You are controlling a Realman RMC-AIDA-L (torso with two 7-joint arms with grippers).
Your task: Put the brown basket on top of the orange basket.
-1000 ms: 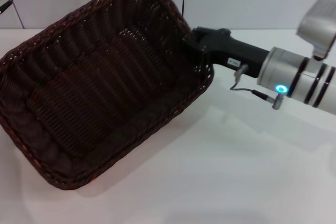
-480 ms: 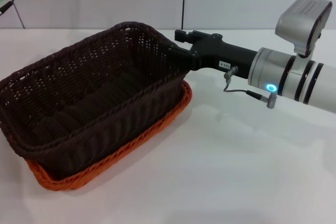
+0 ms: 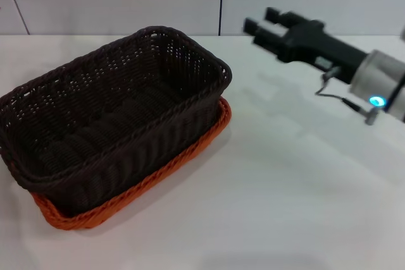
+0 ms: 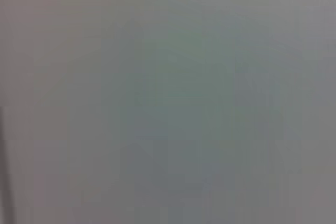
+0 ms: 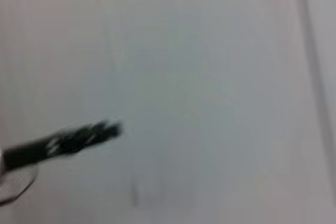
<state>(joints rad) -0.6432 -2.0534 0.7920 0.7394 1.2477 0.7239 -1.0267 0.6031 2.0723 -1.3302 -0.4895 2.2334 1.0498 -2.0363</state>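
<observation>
Though unlabelled, brown basket (image 3: 114, 118) atop orange basket (image 3: 136, 188).

The dark brown woven basket (image 3: 114, 118), nesting in the bright orange woven basket (image 3: 190, 153), is blocking the white table's (image 3: 285, 207) left; its right is lying open.

woven wicker brown basket (image 3: 114, 118), matt table (image 3: 285, 194)
</observation>
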